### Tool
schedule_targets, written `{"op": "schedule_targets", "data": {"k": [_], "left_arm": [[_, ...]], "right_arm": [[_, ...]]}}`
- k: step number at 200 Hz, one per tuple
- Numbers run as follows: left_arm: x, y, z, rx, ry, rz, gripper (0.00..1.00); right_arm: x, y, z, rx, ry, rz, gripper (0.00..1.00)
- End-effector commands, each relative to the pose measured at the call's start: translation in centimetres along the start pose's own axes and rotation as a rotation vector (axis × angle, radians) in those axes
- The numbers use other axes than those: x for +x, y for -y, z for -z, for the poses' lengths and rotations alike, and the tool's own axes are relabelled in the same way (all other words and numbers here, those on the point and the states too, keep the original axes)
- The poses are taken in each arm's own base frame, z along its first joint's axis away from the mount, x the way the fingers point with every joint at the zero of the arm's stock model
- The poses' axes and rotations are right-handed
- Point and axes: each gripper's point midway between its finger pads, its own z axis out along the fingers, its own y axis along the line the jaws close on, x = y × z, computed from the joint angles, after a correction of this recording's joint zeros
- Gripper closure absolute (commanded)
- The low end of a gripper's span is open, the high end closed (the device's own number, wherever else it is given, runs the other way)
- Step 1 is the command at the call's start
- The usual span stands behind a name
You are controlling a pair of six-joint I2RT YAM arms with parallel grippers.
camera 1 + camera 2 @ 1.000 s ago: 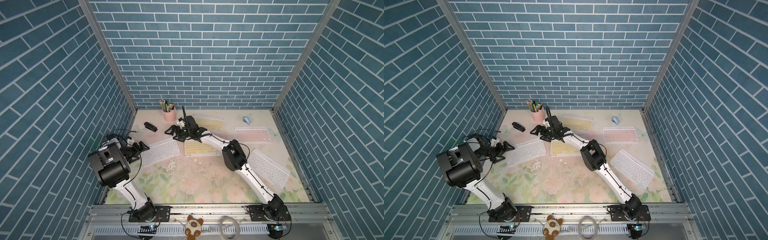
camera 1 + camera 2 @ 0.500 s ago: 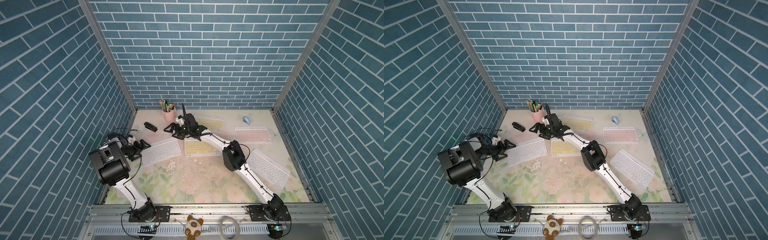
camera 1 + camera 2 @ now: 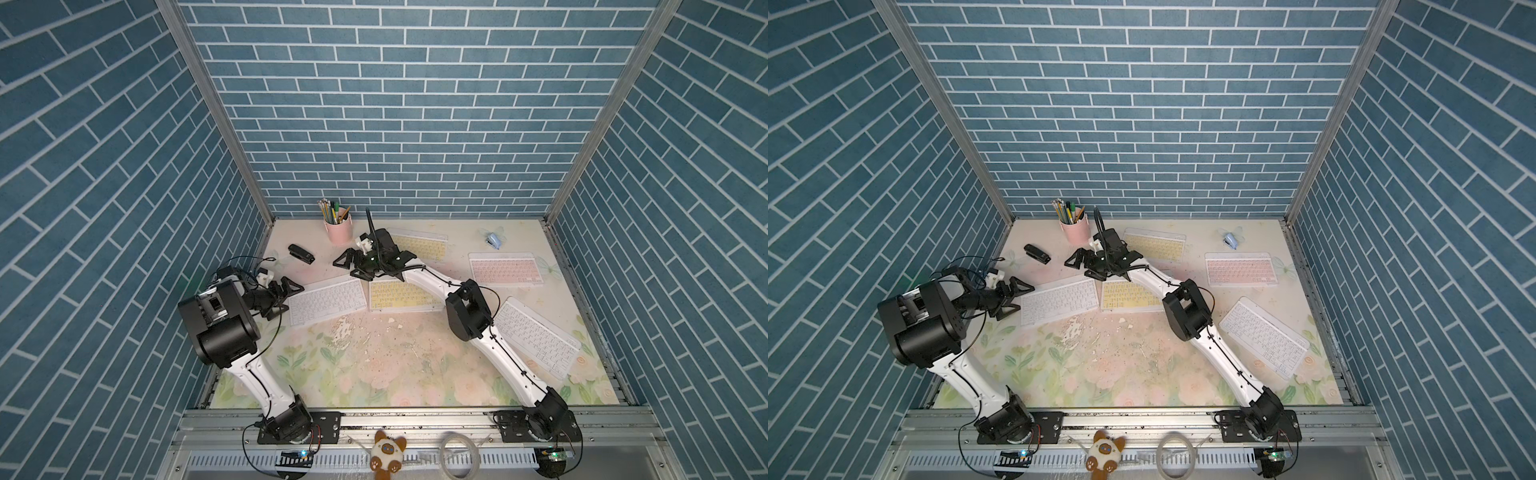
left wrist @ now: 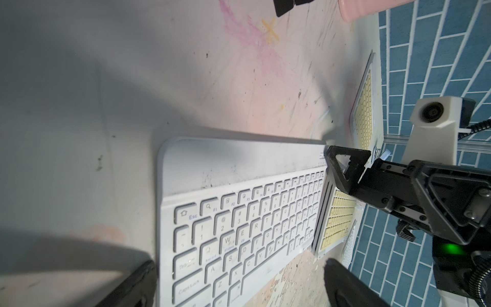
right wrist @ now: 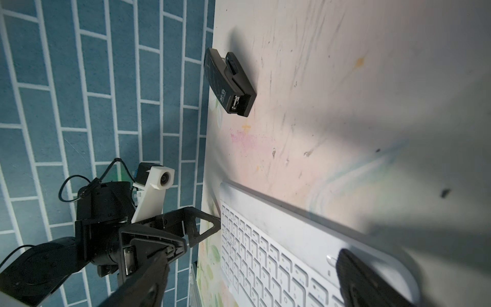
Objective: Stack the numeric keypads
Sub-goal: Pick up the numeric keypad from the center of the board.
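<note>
Several numeric keypads lie flat on the floral mat. A white one (image 3: 326, 301) sits left of centre, with a yellow one (image 3: 401, 295) right beside it. Another yellow one (image 3: 422, 245) lies at the back, a pink one (image 3: 505, 268) to the right and a second white one (image 3: 536, 336) at the front right. My left gripper (image 3: 291, 293) is open at the left end of the white keypad (image 4: 239, 226), its fingers (image 4: 132, 287) straddling that short edge. My right gripper (image 3: 349, 266) hangs open over the far right corner of this keypad (image 5: 279, 252).
A black stapler (image 3: 301, 253) lies at the back left near the wall. A pink pencil cup (image 3: 338, 230) stands just behind my right gripper. A small light-blue stapler (image 3: 493, 240) sits at the back right. Brick walls close in three sides.
My left gripper has edged right, still at the white keypad's left end. My right gripper has barely moved, still over that keypad's far corner. Both stay open.
</note>
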Motion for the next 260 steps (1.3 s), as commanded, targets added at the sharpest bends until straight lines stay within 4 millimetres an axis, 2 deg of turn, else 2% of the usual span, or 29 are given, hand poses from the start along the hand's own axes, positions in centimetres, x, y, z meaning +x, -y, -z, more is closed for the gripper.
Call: {"op": "schedule_targets", "data": {"k": [1, 64, 116, 155, 210, 260], "left_arm": [[3.2, -2.6, -1.8, -0.081, -0.107, 0.062, 0.0], [3.3, -2.8, -1.7, -0.096, -0.115, 0.062, 0.0], [3.4, -2.9, -1.7, -0.099, -0.118, 0.064, 0.0], [3.4, -2.9, -1.7, -0.104, -0.119, 0.067, 0.0], [3.6, -3.0, -1.7, -0.109, -0.129, 0.069, 0.01], [3.6, -3.0, -1.7, -0.107, -0.129, 0.07, 0.0]], "right_arm": [[-1.1, -0.3, 1.9, 0.043, 0.03, 0.058, 0.01], [-1.6, 1.6, 3.3, 0.114, 0.046, 0.065, 0.01], [-0.9, 2.1, 2.3, 0.139, 0.011, 0.06, 0.01], [-0.6, 2.4, 2.3, 0.188, 0.001, 0.082, 0.01], [0.5, 2.7, 0.9, 0.231, -0.009, 0.105, 0.01], [0.7, 3.3, 0.1, 0.253, 0.006, 0.126, 0.01]]}}
